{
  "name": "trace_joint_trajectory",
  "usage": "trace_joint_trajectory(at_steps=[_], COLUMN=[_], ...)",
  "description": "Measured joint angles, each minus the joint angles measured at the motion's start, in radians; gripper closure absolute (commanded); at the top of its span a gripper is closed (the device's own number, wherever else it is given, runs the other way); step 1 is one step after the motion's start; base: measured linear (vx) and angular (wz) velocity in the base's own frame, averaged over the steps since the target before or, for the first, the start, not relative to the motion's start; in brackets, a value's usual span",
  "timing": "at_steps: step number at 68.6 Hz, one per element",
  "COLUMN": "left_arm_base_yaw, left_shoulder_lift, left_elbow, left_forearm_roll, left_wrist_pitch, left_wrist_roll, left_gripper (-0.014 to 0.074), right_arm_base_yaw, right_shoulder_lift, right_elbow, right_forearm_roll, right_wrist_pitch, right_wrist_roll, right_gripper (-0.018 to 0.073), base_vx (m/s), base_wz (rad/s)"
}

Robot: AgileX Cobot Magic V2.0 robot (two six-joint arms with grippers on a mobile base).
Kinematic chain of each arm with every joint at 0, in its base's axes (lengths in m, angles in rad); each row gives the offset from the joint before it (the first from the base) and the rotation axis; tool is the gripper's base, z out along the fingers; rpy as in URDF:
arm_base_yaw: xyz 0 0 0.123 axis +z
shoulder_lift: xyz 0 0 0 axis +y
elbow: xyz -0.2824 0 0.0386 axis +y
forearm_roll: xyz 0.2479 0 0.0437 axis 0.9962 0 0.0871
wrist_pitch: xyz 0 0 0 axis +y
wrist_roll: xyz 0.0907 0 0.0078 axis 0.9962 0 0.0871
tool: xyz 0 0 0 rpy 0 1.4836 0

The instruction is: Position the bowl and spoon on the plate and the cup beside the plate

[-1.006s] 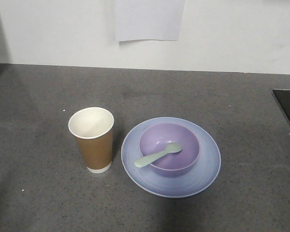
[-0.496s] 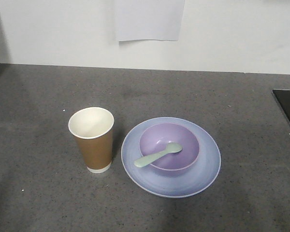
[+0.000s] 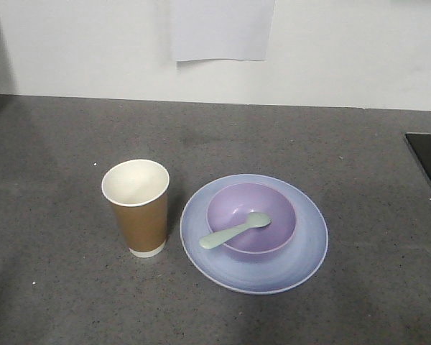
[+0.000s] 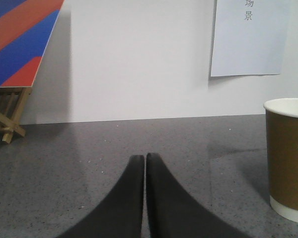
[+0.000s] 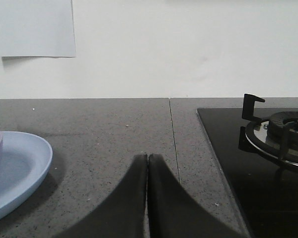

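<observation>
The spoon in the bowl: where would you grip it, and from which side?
Probably the handle end of the spoon, from above. That end pokes out over the bowl rim above the plate, while the scoop lies down inside the bowl.

Light is soft and even; the cup (image 3: 136,207) throws a faint shadow toward three o'clock; front view slightly grainy.

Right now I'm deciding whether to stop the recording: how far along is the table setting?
It looks finished. The bowl sits on the plate, the spoon rests in the bowl with its handle over the rim, and the cup stands upright beside the plate. Nothing is in hand: the left gripper and right gripper are both shut and empty, low over the counter. Nothing appears left.
</observation>
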Motion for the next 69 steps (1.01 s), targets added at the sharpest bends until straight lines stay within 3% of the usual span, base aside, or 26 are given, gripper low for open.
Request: trace_joint_trajectory(at_steps=[69], left_arm_base_yaw=[0.0], left_shoulder_lift=[0.0], left_elbow=[0.0], left_forearm_roll=[0.0], left_wrist_pitch=[0.0], left_wrist_roll=[0.0], left_gripper=[0.0603], right_arm_base_yaw=[0.001], right_shoulder_lift=[0.0], right_elbow=[0.0], right_forearm_roll=[-0.003], right_wrist_pitch=[-0.042], right_wrist_roll=[0.0], right_gripper=[0.057], base_vx=[0.0], base_wz=[0.0])
